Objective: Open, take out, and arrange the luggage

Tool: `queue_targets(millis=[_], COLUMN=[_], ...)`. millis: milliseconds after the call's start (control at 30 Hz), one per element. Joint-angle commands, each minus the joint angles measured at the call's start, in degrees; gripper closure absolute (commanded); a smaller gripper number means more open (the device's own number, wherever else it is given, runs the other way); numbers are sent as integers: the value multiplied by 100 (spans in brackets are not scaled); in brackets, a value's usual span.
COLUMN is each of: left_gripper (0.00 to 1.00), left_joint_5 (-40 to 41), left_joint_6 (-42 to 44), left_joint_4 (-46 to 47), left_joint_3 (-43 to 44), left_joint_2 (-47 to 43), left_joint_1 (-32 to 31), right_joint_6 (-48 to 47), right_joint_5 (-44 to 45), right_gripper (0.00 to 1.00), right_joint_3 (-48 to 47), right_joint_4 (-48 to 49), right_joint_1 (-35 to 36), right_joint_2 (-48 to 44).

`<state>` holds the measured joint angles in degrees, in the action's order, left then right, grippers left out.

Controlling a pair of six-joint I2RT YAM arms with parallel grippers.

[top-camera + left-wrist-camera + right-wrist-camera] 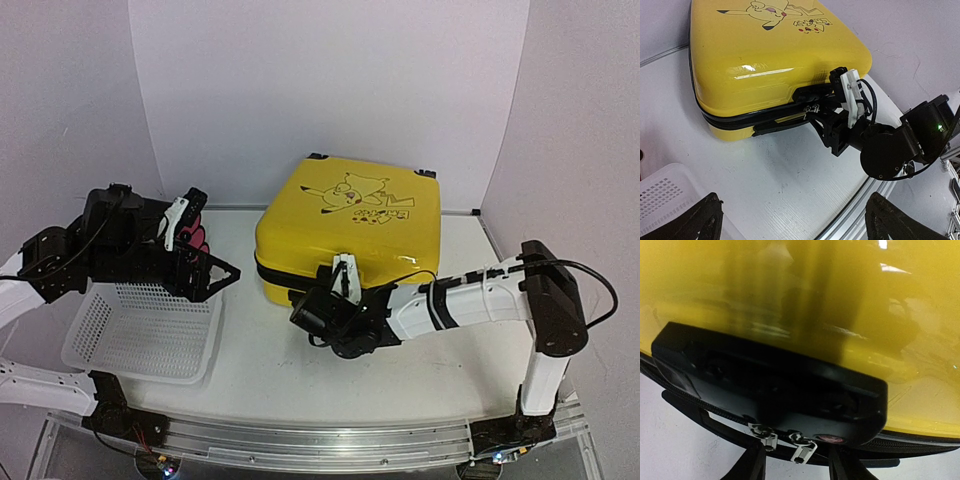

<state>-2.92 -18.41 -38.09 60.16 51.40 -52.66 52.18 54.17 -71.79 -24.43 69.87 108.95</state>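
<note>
Okay, luggage point(350, 225) lies flat and zipped shut at the back-centre of the table point(270, 375). The cartoon lid faces up and the wheels point(318, 157) point to the far wall.

Right arm point(470, 300) stretches low across the table from the right, forearm near level, wrist at the case's near front edge. Right gripper point(796, 460) faces the black lock block point(770, 375) on the zipper band. Its fingers point(752, 465) stand partly apart, one on each side of the two metal zipper pulls point(765, 436) hanging under the block. The pulls sit in the gap and are not pinched. Cannot tell whether a finger touches one.

Left arm point(110, 240) is folded back at the left with its elbow raised and its wrist angled down toward the case. Left gripper point(792, 220) is spread fully wide and holds nothing. It hangs over the far-right rim of the white mesh basket point(140, 335), well apart from the luggage.

Black case with pink ends point(195, 237) sits just behind the left wrist. Contact there is unclear. Only bare table lies between the basket and the luggage.
</note>
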Motion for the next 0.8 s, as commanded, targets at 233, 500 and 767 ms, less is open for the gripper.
queue_targets(millis=[233, 500, 767], left_gripper=[0, 1, 2], left_joint_5=[-23, -299, -528], left_joint_6=[-272, -888, -1599], left_joint_4=[-85, 0, 426], left_joint_3=[-71, -214, -340], left_joint_2=[-72, 154, 630], left_joint_1=[18, 19, 9], right_joint_6=[42, -609, -741], right_joint_5=[225, -149, -531], right_gripper=[89, 100, 100], right_joint_3=[147, 410, 1434], right_joint_4=[-149, -253, -195], right_joint_1=[-138, -151, -276], right_joint_2=[-166, -443, -1422])
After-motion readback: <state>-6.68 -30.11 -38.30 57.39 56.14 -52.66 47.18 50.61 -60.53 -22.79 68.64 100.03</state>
